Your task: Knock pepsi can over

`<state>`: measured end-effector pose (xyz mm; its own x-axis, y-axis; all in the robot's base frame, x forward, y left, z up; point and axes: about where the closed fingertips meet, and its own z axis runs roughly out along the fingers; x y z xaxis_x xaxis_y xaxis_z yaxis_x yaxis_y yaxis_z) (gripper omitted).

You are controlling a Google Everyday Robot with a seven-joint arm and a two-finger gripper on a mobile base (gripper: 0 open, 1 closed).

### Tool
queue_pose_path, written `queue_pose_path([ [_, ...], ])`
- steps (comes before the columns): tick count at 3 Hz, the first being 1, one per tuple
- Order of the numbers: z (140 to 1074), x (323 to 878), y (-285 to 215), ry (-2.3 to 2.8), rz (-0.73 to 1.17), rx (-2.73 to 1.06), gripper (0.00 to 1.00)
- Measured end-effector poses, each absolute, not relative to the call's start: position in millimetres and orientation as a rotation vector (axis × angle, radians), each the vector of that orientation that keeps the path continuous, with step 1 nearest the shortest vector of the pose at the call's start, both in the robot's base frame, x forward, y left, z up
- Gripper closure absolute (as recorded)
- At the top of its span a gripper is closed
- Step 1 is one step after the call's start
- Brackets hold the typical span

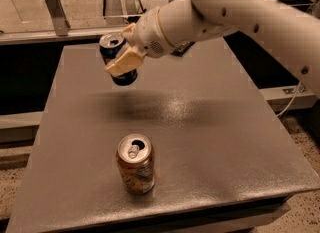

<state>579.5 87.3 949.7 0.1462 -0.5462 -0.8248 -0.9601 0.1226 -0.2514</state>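
Note:
The pepsi can (114, 47) is dark blue with a silver top. It hangs tilted in the air above the far left part of the grey table (210, 127), and its shadow lies on the table below it. My gripper (125, 52) is shut on the can. One cream finger (123, 63) crosses the can's front and the other sits by its top rim. The white arm (240, 7) reaches in from the upper right.
An orange-gold can (135, 164) stands upright near the table's front, left of centre. A metal rail and a post (54, 8) run behind the table. There is floor to the left and right of the table.

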Motion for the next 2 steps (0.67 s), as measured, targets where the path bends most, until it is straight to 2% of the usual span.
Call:
queue_pose_path([
  [2, 953.3, 561.0, 25.5, 1.721, 0.367, -1.822, 1.00],
])
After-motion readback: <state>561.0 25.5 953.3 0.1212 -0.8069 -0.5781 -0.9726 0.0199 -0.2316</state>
